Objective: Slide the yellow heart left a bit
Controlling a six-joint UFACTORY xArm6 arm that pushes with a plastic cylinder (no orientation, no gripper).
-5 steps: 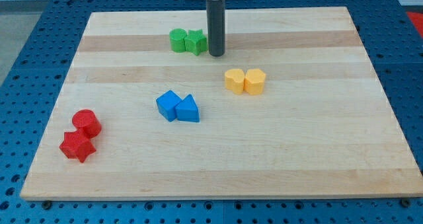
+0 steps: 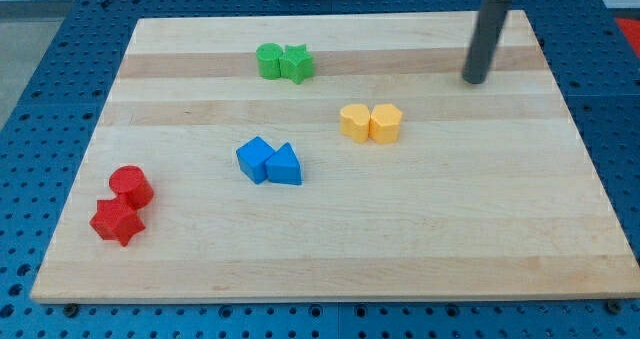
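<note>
Swung away from beside the green star, my tip [image 2: 473, 81] now sits toward the view's top right, on the wooden board [image 2: 330, 249], well apart from every block. No pincer on this arm, only the straight dark rod, holding nothing and touching nothing but the board. Nearest to the tip: the yellow pair, lying below and toward the view's left of it, with clear wood between.

Among that pair, two yellow blocks touching side by side near the board's middle; the one on the view's left [image 2: 353, 122] looks like the yellow heart, though the shape is hard to make out, and the yellow block on the view's right [image 2: 386, 123] reads as a rounded or many-sided piece. Both unchanged in place since the earlier frame.

Elsewhere, unmoved as well: green round block [image 2: 269, 60] pressed against green star [image 2: 296, 64] near the view's top; blue cube [image 2: 254, 159] touching blue triangle [image 2: 284, 166] left of centre; red cylinder [image 2: 131, 187] just above and touching red star [image 2: 117, 221] at the view's lower left
</note>
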